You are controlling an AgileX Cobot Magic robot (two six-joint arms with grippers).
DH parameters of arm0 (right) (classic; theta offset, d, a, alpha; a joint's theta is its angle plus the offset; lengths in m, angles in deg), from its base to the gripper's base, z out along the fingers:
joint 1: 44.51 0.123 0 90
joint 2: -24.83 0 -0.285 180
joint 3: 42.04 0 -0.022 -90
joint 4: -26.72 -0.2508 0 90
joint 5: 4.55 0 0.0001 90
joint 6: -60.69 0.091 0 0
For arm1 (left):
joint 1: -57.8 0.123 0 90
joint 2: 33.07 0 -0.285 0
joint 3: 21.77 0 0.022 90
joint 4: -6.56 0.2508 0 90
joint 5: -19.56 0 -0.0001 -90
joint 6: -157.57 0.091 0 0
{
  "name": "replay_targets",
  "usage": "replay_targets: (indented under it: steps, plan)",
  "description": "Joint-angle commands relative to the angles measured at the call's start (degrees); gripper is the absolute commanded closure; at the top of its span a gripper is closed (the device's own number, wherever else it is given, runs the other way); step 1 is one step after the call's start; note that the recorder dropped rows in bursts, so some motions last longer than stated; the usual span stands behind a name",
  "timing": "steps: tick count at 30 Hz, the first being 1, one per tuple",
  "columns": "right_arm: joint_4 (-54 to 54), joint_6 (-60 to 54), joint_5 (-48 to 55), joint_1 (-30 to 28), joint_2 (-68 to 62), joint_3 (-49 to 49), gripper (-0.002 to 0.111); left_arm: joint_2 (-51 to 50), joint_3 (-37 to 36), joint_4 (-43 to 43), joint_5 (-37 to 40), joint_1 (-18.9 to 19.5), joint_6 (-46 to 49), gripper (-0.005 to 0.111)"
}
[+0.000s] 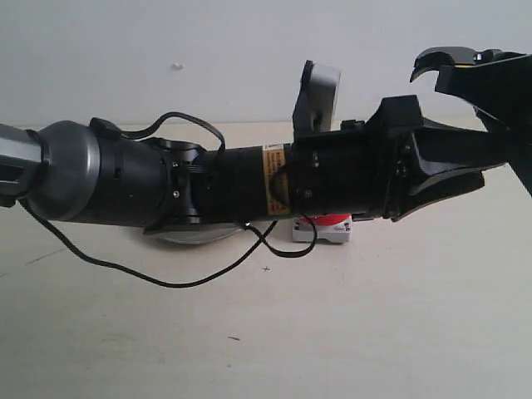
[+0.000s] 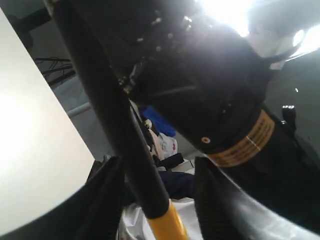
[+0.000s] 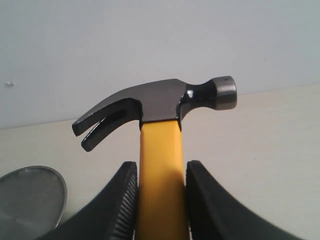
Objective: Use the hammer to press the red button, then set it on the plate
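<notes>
Two things governed my next move: where the hammer (image 3: 159,135) sat, and what lay between it and the red button (image 1: 333,219). The right gripper (image 3: 160,172) was clamped on the yellow handle just below the dark head. In the exterior view that put the claw head in the upper right of the frame, high off the table (image 1: 374,316), with the hammer's long axis running down toward the right edge. The red button lay low in the middle of the frame, down and left of the hammer. Only a sliver of red and its grey base showed, because the left arm (image 1: 208,183) stretched straight across above it. The left gripper (image 2: 157,170) was spread apart and held nothing. In its wrist view the black grip and yellow tip of the handle ran between its fingers (image 2: 107,200) with a gap on each side, though I could not tell how deep the handle sat. The plate (image 1: 189,238) peeked out under the left arm, left of the button. I judged that the left arm was reaching to take the hammer's handle from the right gripper, to press the button itself.
</notes>
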Motion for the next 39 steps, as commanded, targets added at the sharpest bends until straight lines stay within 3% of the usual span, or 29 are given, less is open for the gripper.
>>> replay_targets:
  steps: [1, 5, 12, 25, 39]
  plan:
    - [1.06, -0.04, 1.6, 0.03, 0.3, -0.52, 0.108, 0.01, 2.73, -0.44, 5.96, -1.93, -2.19, 0.062]
    - [1.06, -0.04, 1.6, 0.03, 0.3, -0.52, 0.108, 0.01, 4.01, -0.39, 8.49, -4.33, -2.81, 0.062]
    - [1.06, 0.21, 1.1, 0.03, 0.3, -0.52, 0.108, -1.13, 4.4, -4.87, 8.88, -4.37, -4.91, 0.062]
    - [1.06, -0.06, 0.6, 0.03, 0.3, -0.52, 0.108, -5.35, 7.47, -4.88, 3.25, -4.37, -7.31, 0.062]
    - [1.06, -3.52, -3.94, 0.03, 0.3, -0.39, 0.108, -5.35, 8.34, -4.46, 5.03, -4.95, -11.66, 0.062]
